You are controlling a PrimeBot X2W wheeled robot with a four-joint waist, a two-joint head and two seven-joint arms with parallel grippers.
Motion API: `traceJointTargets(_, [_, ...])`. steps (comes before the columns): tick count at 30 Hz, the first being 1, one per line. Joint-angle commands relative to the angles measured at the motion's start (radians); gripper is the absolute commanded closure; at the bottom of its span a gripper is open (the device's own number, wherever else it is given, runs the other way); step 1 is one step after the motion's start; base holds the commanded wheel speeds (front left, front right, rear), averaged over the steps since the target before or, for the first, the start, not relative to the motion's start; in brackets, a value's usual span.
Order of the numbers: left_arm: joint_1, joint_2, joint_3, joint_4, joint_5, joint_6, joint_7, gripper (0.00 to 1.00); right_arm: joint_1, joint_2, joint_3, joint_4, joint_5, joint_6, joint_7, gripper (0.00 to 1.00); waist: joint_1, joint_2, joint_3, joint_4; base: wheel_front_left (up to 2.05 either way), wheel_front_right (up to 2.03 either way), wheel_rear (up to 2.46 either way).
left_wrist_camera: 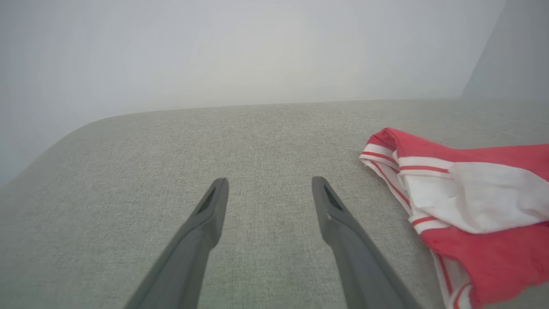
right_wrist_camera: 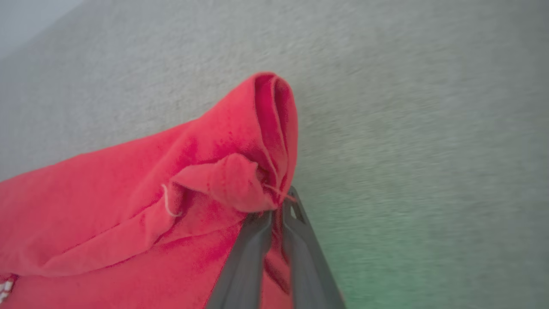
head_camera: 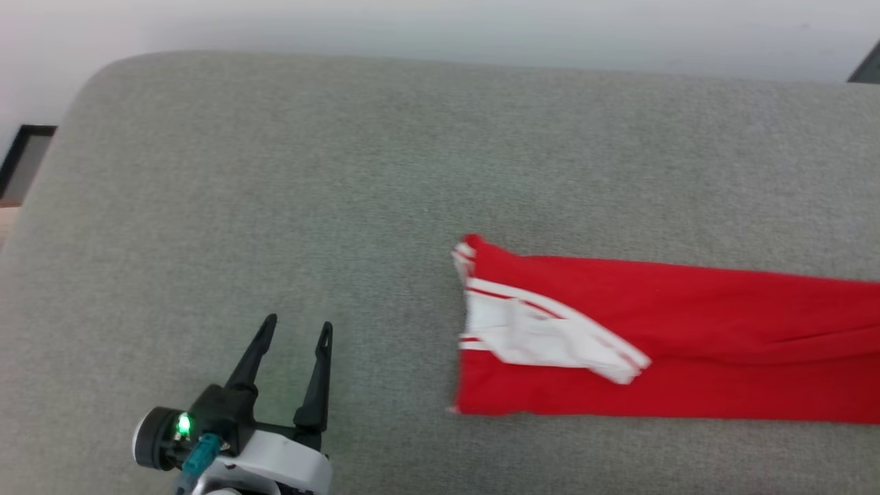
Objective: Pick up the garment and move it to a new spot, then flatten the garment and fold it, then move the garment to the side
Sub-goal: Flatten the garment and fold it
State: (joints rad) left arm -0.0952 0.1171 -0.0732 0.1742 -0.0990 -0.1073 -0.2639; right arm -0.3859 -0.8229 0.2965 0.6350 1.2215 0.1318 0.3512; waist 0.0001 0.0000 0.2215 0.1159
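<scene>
The soft red garment with white panels and striped trim (head_camera: 687,323) lies long and flat on the grey cloth-covered surface (head_camera: 275,172), well away from its rounded far-left corner. The right hand (right_wrist_camera: 274,210) is pressed together, pinching a bunched red end. The left hand (head_camera: 298,322) is spread wide and holds nothing, near the striped end but not touching it. The cloth looks light and floppy, so it will likely sag and crumple. The free striped corner looks like a good place to grab.

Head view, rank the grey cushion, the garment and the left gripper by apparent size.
1. grey cushion, largest.
2. garment, cut off at the right edge.
3. left gripper, smallest, though near the camera.
</scene>
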Motion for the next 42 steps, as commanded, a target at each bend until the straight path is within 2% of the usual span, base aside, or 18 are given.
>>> traceJointTargets(1, [0.006,-0.001,0.006,-0.004,0.008,-0.008,0.000,0.00,-0.013,-0.016,-0.016,0.011,-0.006,-0.002,-0.009,1.00,-0.0001,0.0000,0.014,-0.024,0.00,0.00,0.00])
traceJointTargets(5, [-0.011,-0.005,0.025,-0.009,0.016,-0.010,0.000,0.00,-0.002,-0.103,-0.079,0.083,-0.032,-0.002,-0.056,1.00,-0.0001,0.0000,0.026,-0.043,0.00,0.00,0.00])
traceJointTargets(8, [-0.016,-0.009,0.029,-0.006,0.020,-0.015,0.000,0.00,0.001,-0.145,-0.133,0.156,-0.035,-0.002,-0.110,1.00,-0.0001,0.0000,0.029,-0.051,0.00,0.00,0.00])
traceJointTargets(11, [-0.011,-0.018,0.030,-0.003,0.024,-0.017,0.000,0.00,0.004,-0.144,-0.163,0.178,-0.022,-0.002,-0.136,1.00,-0.0001,0.0000,0.023,-0.059,0.00,0.00,0.00])
traceJointTargets(13, [-0.003,-0.025,0.033,-0.002,0.020,-0.016,0.000,0.00,0.016,-0.133,-0.154,0.147,-0.026,-0.002,-0.134,1.00,-0.0001,0.0000,0.017,-0.065,0.00,0.00,0.00])
traceJointTargets(16, [0.004,-0.030,0.035,0.002,0.021,-0.018,0.000,0.00,0.020,-0.105,-0.127,0.061,-0.043,-0.002,-0.127,1.00,-0.0001,0.0000,0.009,-0.070,0.00,0.00,0.00])
traceJointTargets(19, [0.007,-0.032,0.035,0.011,0.023,-0.020,0.000,0.00,0.027,-0.062,-0.093,-0.075,-0.052,-0.002,-0.102,1.00,-0.0001,0.0000,-0.002,-0.071,0.00,0.00,0.00])
traceJointTargets(24, [0.013,-0.036,0.034,0.017,0.016,-0.023,0.000,0.00,0.045,0.003,-0.020,-0.350,-0.071,-0.002,-0.015,1.00,-0.0001,0.0000,-0.016,-0.070,0.00,0.00,0.00])
traceJointTargets(29, [0.014,-0.040,0.014,0.027,0.011,-0.023,0.000,0.00,0.034,0.085,0.060,-0.526,-0.142,-0.002,0.071,1.00,-0.0001,0.0000,-0.023,-0.046,0.00,0.00,0.00])
traceJointTargets(34, [0.008,-0.045,0.004,0.033,0.001,-0.024,0.000,0.00,0.004,0.167,0.105,-0.591,-0.224,-0.002,0.130,1.00,-0.0001,0.0000,-0.018,-0.012,0.00,0.00,0.00])
traceJointTargets(42, [0.003,-0.056,-0.015,0.032,-0.015,-0.024,0.000,0.00,-0.007,0.238,0.126,-0.540,-0.316,-0.002,0.177,1.00,-0.0001,0.0000,0.001,0.033,0.00,0.00,0.00])
